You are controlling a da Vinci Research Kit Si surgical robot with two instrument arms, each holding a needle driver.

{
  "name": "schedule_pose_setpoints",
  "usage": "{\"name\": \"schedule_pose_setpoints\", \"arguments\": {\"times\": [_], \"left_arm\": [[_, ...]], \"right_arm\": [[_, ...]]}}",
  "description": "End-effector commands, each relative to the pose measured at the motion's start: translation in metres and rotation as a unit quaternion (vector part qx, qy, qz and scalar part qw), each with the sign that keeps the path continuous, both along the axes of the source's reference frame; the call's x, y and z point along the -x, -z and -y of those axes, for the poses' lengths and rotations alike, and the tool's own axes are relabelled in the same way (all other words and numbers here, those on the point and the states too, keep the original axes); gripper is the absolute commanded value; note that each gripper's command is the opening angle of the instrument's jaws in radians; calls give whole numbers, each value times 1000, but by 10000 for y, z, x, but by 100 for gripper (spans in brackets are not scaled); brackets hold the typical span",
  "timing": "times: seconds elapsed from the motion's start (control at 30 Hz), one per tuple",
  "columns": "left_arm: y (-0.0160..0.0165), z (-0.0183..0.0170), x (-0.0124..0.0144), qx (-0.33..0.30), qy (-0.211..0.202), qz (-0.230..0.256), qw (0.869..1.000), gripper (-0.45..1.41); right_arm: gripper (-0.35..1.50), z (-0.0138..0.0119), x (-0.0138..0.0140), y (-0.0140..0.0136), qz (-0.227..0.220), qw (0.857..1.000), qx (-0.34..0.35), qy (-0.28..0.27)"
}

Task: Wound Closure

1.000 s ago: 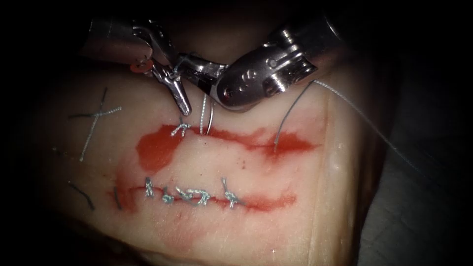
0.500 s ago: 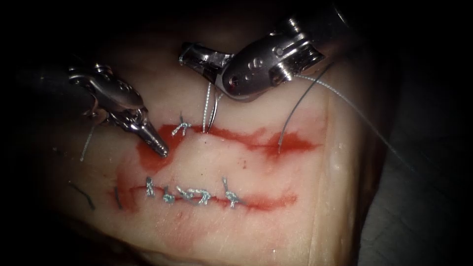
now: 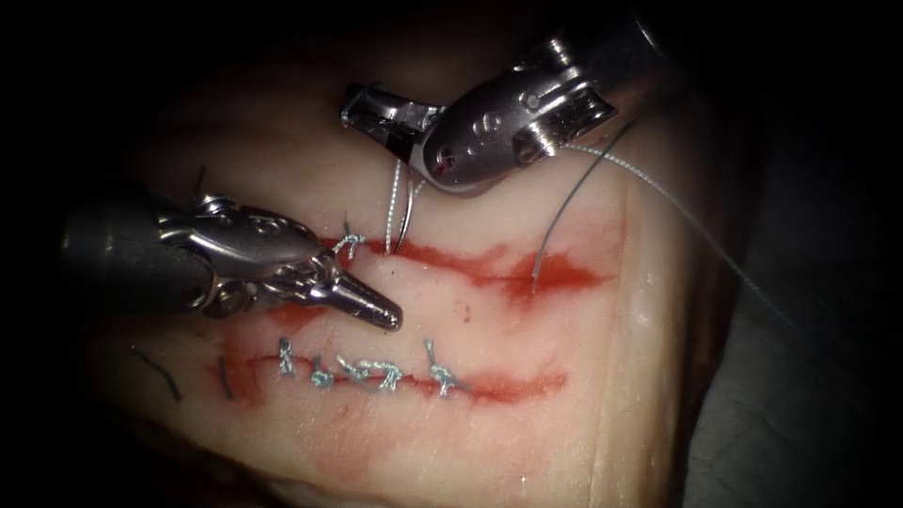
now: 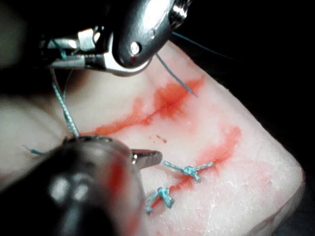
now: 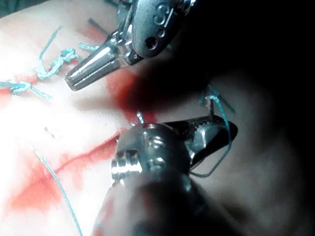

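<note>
- Needle (image 3: pixel 405 218), thin, curved, dark steel: it hangs from the right arm's needle driver (image 3: pixel 362 103) and arcs down to the far edge of the upper open cut (image 3: pixel 470 263), left of the cut's middle. Its point meets the tissue line there; whether it is actually in, I cannot tell.
- Right tool's jaws are pressed together, and in the right wrist view (image 5: pixel 221 130) they look to pinch the needle (image 5: pixel 216 164) close to its thread end, with the pale braided thread (image 3: pixel 391 202) looped at the same jaws.
- A further length of thread trails off to the right, and one strand ends in the red fluid (image 3: pixel 555 277) at the cut's right end.
- Left arm's needle driver (image 3: pixel 381 315) lies low over the pale pork tissue (image 3: pixel 611 329), jaws closed on nothing, tip between the upper cut and the lower stitched cut (image 3: pixel 376 376).
- One tied knot (image 3: pixel 346 246) sits just left of the needle.
- Handling, as I judge it: the needle is light, stiff and slick, and likely to swivel in a loose grip. A flat hold on the body, behind the mid-curve and clear of the point, looks safest.
- Thread is limp and snags easily on knots and jaws.
- Tissue is soft and wet, and its edges would tear under a hard pull.
</note>
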State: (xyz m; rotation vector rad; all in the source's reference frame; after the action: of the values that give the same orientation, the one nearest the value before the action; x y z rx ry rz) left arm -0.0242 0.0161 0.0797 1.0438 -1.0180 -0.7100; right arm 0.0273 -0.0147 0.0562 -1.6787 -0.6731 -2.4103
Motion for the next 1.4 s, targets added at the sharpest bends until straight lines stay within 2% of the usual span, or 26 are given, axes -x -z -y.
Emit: {"name": "schedule_pose_setpoints", "arguments": {"times": [0.03,0.43,0.77,1.3,1.4], "left_arm": [[-7,0,5,1,2,-2,1000,-45],[-21,11,4,7,2,-9,1000,-45],[-24,9,2,9,3,-15,1000,-45],[-25,11,3,8,4,-17,1000,-45],[-25,11,3,8,3,-16,1000,-45]], "right_arm": [[-35,-2,-10,-4,-4,1000,-1,-4],[-35,-6,-7,-5,-15,1000,-16,-19],[-35,-7,-6,-5,-43,997,-51,-42],[-35,-9,-4,-2,-49,995,-65,-60],[-35,-11,-3,-1,-43,996,-48,-58]]}}
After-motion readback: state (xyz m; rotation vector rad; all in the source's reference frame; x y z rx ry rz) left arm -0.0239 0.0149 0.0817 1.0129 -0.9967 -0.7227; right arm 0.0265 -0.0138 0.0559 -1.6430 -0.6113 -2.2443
